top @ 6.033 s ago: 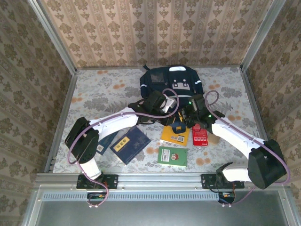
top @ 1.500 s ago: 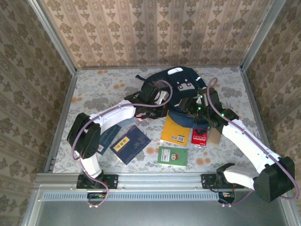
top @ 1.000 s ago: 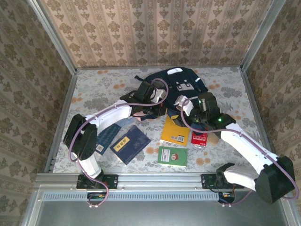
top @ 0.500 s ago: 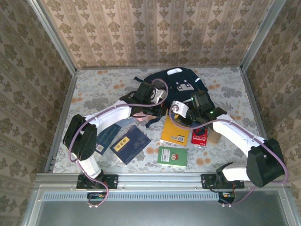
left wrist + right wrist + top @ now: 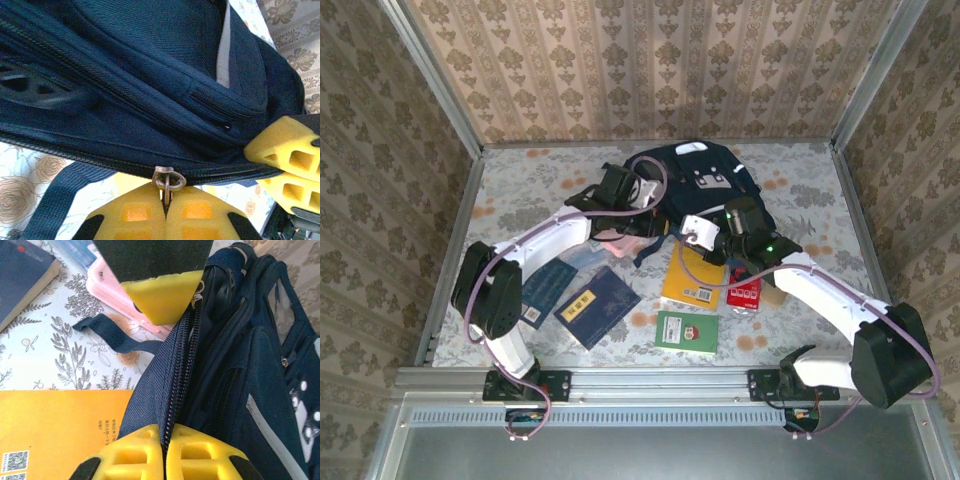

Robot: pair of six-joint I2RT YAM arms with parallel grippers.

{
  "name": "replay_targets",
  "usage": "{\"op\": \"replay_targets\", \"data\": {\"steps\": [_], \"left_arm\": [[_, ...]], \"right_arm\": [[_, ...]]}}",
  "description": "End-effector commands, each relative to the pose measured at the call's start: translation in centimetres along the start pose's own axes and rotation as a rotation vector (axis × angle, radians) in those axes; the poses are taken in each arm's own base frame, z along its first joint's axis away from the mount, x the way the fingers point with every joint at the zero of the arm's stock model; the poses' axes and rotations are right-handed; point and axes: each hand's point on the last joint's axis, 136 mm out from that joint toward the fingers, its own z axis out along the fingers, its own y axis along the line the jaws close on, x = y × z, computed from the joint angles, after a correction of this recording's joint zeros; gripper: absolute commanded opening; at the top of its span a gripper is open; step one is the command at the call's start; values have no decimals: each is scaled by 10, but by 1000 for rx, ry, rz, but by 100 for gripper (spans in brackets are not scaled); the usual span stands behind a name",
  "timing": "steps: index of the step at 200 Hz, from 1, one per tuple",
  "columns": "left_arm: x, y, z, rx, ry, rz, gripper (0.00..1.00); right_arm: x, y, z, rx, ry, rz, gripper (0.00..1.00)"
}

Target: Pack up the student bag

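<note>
The student bag [image 5: 695,180], dark navy with a white stripe, lies at the back middle of the table. My left gripper [image 5: 167,192] is shut on the metal zipper pull [image 5: 169,179] at the bag's [image 5: 150,65] lower seam. In the top view the left gripper [image 5: 653,222] sits at the bag's near-left edge. My right gripper [image 5: 164,432] is shut on the zipper edge of the bag [image 5: 240,355], a short way along the same seam, and in the top view the right gripper [image 5: 697,233] is beside the left one. The left gripper's fingers [image 5: 162,295] show at the seam's far end.
A yellow book [image 5: 692,282], a red packet [image 5: 745,291], a green book [image 5: 687,332], a navy book [image 5: 597,305] and a blue book [image 5: 550,285] lie in front of the bag. A pink case [image 5: 117,290] and a loose strap [image 5: 110,337] lie under the left gripper.
My right gripper has shut on the zipper seam. The left arm has drawn slightly left and back, still holding the zipper pull.
</note>
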Motion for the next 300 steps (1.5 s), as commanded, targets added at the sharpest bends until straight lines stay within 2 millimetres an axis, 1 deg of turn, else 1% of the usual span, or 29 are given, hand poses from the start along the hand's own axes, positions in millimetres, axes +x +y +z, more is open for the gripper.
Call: {"op": "replay_targets", "data": {"steps": [1,34,55,94,109,121,141,169,177,191,201,207,214,233,246,250,265,276,289,300], "left_arm": [[-24,24,-24,-89,-61,-13,0],[-29,53,-26,-174,-41,-61,3],[-33,66,-29,-198,-54,-100,7],[-41,82,-31,-236,-56,-126,19],[-43,83,-31,-232,-55,-131,23],[-44,80,-30,-215,-57,-135,26],[-44,72,-36,-195,-70,-130,30],[-37,66,-49,-196,-90,-126,33],[-35,65,-53,-204,-95,-125,33],[-32,63,-65,-229,-116,-118,33],[-30,63,-75,-252,-134,-109,34],[-28,63,-79,-268,-141,-104,34],[-27,62,-84,-282,-152,-95,34],[-22,63,-96,-324,-153,-74,36],[-18,63,-98,-335,-131,-74,37],[-16,62,-98,-334,-125,-73,37],[-13,59,-97,-327,-114,-63,38],[-10,55,-97,-330,-110,-52,39],[-8,50,-96,-329,-106,-33,39],[-8,42,-97,-322,-107,-18,40]], "right_arm": [[14,-8,-6,74,69,-38,0],[13,-8,-6,85,72,-52,0],[12,-8,-7,86,69,-54,0],[16,1,-4,65,89,-98,0],[15,2,-2,60,88,-95,0],[14,3,1,57,87,-87,0],[10,5,6,49,76,-69,0],[6,13,16,22,78,-74,0],[6,18,19,5,75,-76,0],[0,27,22,-6,41,-89,0],[-5,30,21,11,9,-85,0],[-9,28,20,29,-14,-75,3],[-13,27,17,48,-41,-56,10],[-29,21,5,86,-135,-10,34],[-40,15,-4,108,-181,17,51],[-43,13,-6,117,-190,28,55],[-52,9,-15,126,-227,73,58],[-59,3,-24,146,-258,137,56],[-61,-18,-37,236,-281,305,50],[-52,-41,-52,350,-256,498,46]]}}
